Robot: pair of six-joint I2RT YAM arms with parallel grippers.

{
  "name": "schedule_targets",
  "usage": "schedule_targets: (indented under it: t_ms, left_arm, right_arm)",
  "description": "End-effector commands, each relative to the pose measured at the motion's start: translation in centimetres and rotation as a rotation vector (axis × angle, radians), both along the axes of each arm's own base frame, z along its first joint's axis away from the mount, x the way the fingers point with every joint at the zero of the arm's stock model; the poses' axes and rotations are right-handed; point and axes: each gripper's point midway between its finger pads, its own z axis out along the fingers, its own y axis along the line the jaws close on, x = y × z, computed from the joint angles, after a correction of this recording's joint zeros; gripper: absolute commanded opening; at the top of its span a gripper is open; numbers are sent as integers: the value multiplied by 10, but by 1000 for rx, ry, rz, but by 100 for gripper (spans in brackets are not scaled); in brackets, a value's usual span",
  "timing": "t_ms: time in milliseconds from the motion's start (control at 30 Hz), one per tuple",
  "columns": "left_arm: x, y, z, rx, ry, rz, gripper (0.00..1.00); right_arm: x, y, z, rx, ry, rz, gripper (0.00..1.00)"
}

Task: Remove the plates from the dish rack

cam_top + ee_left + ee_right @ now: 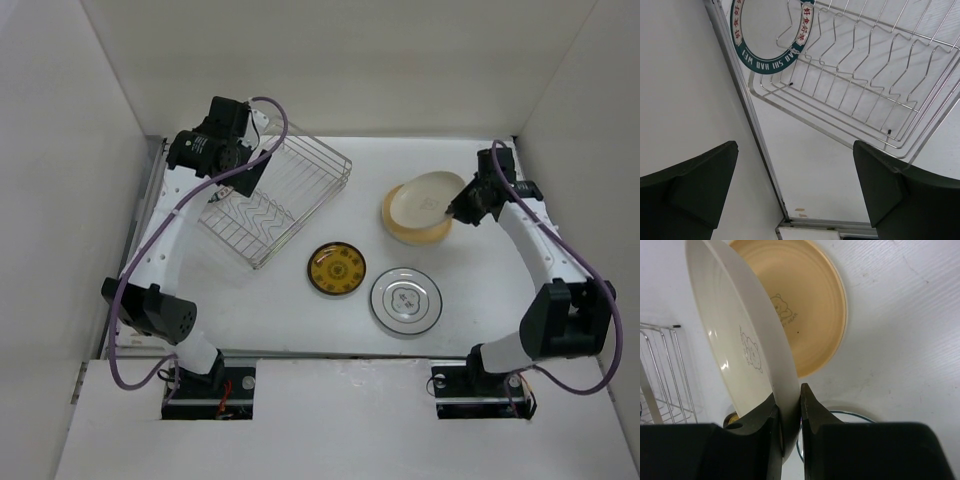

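One teal-rimmed plate stands on edge at the left end of the dish rack. The left hand hovers short of it, jaws wide apart and holding nothing. Right of the rack, a yellow patterned plate and a white plate lie flat on the table, just beside each other. Farther right, a tan-yellow plate lies flat, and the cream plate hangs tilted over it. The right hand is clamped on the cream plate's near rim. Whether the far edge touches the plate below cannot be told.

Assessment: the step in hand is stacking cream on tan. It should be lowered slowly and centred until the far edge bears. The pinched rim should then be levelled down, and the jaws opened only once the plate lies flat. An early release risks a clatter or a slide off the stack.
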Motion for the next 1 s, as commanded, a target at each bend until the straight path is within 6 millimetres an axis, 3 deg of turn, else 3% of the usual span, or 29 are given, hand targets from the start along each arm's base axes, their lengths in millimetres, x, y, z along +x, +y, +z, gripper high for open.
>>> schedule_targets:
  t_ms: [0,133,333,433,467,600,767,833,933,967]
  left_arm:
    - [0,7,2,26,-29,23,99]
    - [1,11,-4,36,-18,25,99]
    - [3,9,-7,32,-7,19,99]
    - [3,9,-7,32,-7,19,99]
    - [3,9,-7,32,-7,19,99]
    - [3,8,-12,31,13,13,99]
    - [3,7,-9,28,3,13,99]
    - [4,7,-10,31,12,13,99]
    - [6,5,-10,24,14,7,99]
    - [6,5,-10,24,14,7,99]
  right_arm:
    - [22,12,-5,68,-46,26,0]
    - [32,19,-24,85,-27,70,0]
    - [38,6,-46,19,22,29,2]
    - [33,3,-60,-3,65,42,27]
    - [31,3,-67,-9,89,50,48]
    - [13,-4,-85,-43,157,41,70]
    - [-2,-18,-74,-130,169,6,73]
    - [-9,-27,-61,-174,176,-11,76]
    - [-13,-29,-45,-203,136,-11,74]
    - [-9,-19,-39,-183,104,24,74]
